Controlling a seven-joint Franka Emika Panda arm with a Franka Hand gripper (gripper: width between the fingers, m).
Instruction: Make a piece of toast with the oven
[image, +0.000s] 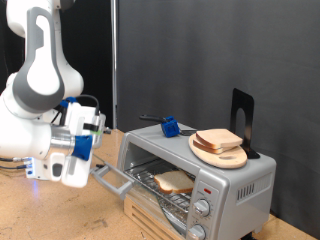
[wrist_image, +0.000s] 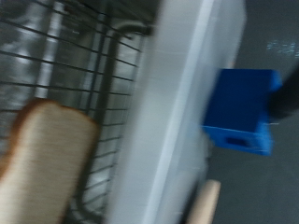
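- Toast (image: 174, 181) lies flat on the wire rack (image: 178, 196) inside the oven (image: 200, 185), pale in the middle with a tan crust
- Oven stands on the wooden table (image: 60, 210) at the exterior view's lower right, its glass door (image: 112, 181) folded down and open toward the exterior view's left
- Two round knobs (image: 201, 216) sit on the oven's front panel under a small red light (image: 207, 190)
- On the oven's roof rests a round wooden board (image: 220, 153) with a pile of bread slices (image: 218, 140), and beside it, toward the exterior view's left, a blue block (image: 170, 126) with a dark handle
- Gripper (image: 93, 165) hangs at the exterior view's left of the oven, just beside the open door and apart from the toast; whether its jaws are parted or closed I cannot tell, and nothing shows between the fingers
- Wrist view, blurred, shows the toast (wrist_image: 45, 159) on the rack bars (wrist_image: 84, 65), the oven's silver edge (wrist_image: 177, 112) and the blue block (wrist_image: 241, 110)
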